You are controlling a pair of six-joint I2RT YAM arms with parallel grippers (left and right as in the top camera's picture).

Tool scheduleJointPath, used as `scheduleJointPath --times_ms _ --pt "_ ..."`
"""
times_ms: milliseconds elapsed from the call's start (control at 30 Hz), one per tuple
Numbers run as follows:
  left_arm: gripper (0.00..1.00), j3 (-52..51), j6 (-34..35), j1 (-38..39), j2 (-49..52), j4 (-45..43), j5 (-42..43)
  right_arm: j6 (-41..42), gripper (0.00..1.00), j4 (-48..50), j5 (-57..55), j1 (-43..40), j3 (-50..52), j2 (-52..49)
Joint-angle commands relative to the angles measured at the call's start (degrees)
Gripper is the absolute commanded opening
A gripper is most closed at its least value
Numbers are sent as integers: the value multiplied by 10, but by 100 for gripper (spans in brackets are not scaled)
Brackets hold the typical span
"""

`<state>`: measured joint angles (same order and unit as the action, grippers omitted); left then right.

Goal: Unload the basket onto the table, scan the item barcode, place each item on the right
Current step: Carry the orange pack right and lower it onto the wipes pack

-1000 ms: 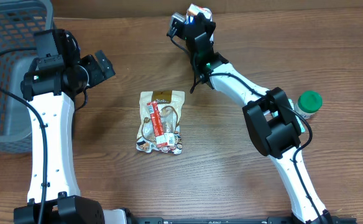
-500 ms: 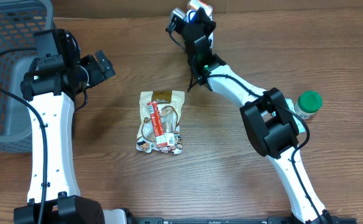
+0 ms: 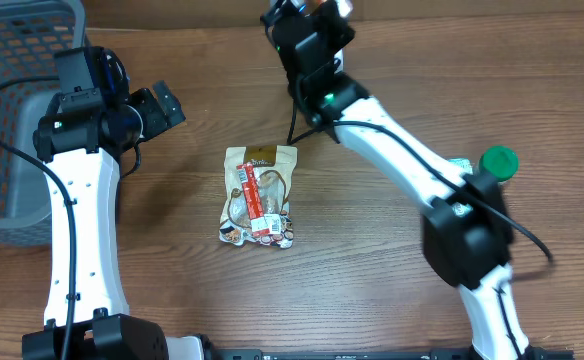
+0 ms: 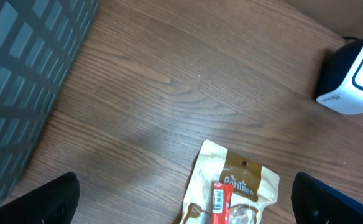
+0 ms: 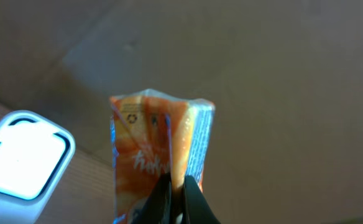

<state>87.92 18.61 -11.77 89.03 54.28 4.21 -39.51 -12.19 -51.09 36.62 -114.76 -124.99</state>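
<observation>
**Right gripper** (image 5: 174, 198): clenched. In my right wrist view its two fingers are pressed together on the lower edge of an orange packet (image 5: 151, 134). The packet stands upright above them, its crimped top edge toward 12 o'clock. Its print is blurred, and I cannot make out a barcode on it. A white scanner (image 5: 21, 157) with a blue-edged window sits at 8 o'clock from the packet, near it but apart.

In the overhead view the right arm (image 3: 402, 160) stretches across the table (image 3: 372, 290) to the far edge at 12 o'clock. Its wrist covers the packet there, so I cannot confirm the packet from above.

**Left gripper** (image 4: 184, 205): released. Its fingers (image 4: 45, 199) show only as dark tips in the two bottom corners of my left wrist view, spread wide and gripping nothing. Overhead, it hangs at 10 o'clock from the table centre, near the grey basket (image 3: 12, 110). The basket's mesh wall fills the upper left of the left wrist view.

**Other items:**
- A snack pouch (image 3: 259, 195) lies flat at the table centre, apart from both grippers. Its brown header points to 12 o'clock and a red strip runs down its face.
- From the left wrist camera the pouch lies at 6 o'clock and the scanner at 2 o'clock, well apart.
- A green-capped bottle (image 3: 496, 164) stands at 3 o'clock, just beside the right arm's elbow.
</observation>
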Motion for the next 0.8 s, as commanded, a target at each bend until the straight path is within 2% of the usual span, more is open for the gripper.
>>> scheduleJointPath --times_ms 0,200,333,433,567,767 --pt "100 7 -9 -1 -13 -1 -2 181 3 -103 16 -7 -7 94" --pt "100 7 -9 -1 -13 -1 -2 369 3 -382 172 -38 -7 188" --pt "100 7 -9 -1 -13 -1 -2 413 4 -562 314 -82 -7 205" --pt "100 7 -9 0 -13 -1 -2 415 4 -676 412 -127 5 194" --pt "100 7 -9 0 -13 -1 -2 415 4 -724 436 -176 79 191" --pt "100 7 -9 0 -13 -1 -2 415 4 -668 430 -241 212 191"
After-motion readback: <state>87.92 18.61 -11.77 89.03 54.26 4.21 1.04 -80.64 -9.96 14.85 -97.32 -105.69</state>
